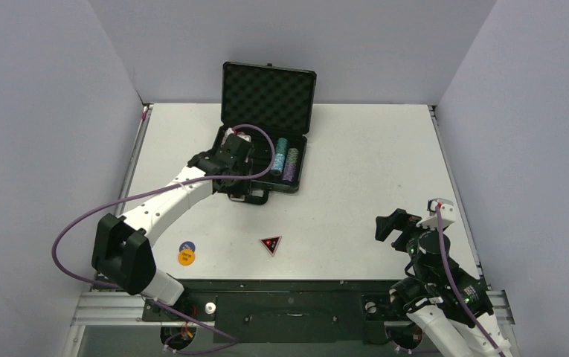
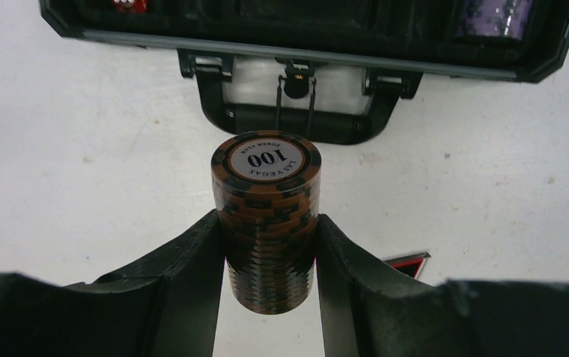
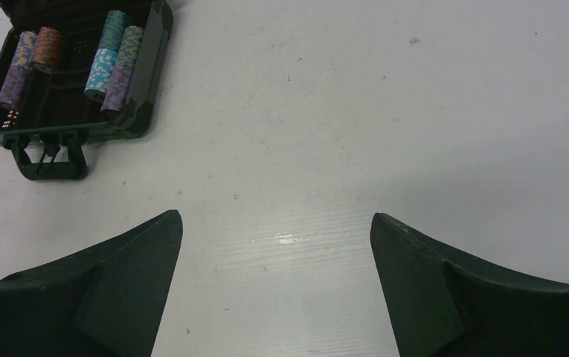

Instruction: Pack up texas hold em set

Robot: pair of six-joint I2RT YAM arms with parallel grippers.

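**A:** What lies nearest the arm bases?

**B:** On the left, the yellow disc [image 1: 186,258], with the blue disc [image 1: 187,245] touching its far edge. The black-red triangle [image 1: 270,244] lies to their right on the table [image 1: 370,171].

**A:** And the right gripper [image 3: 275,217]?

**B:** It hangs over bare table on the right, jaws spread wide, nothing between them.

**A:** The left gripper [image 2: 269,223]?

**B:** Farther out, part-closed on the brown chip stack [image 2: 266,186]. A finger presses each side, and the "100" face points up.

**A:** And the case?

**B:** The briefcase [image 1: 268,97] sits open at the far middle, lid upright. The teal stack [image 1: 280,155] and purple stack [image 1: 290,163] lie side by side in its right half. The red dice [image 3: 11,117] are at its near left corner.
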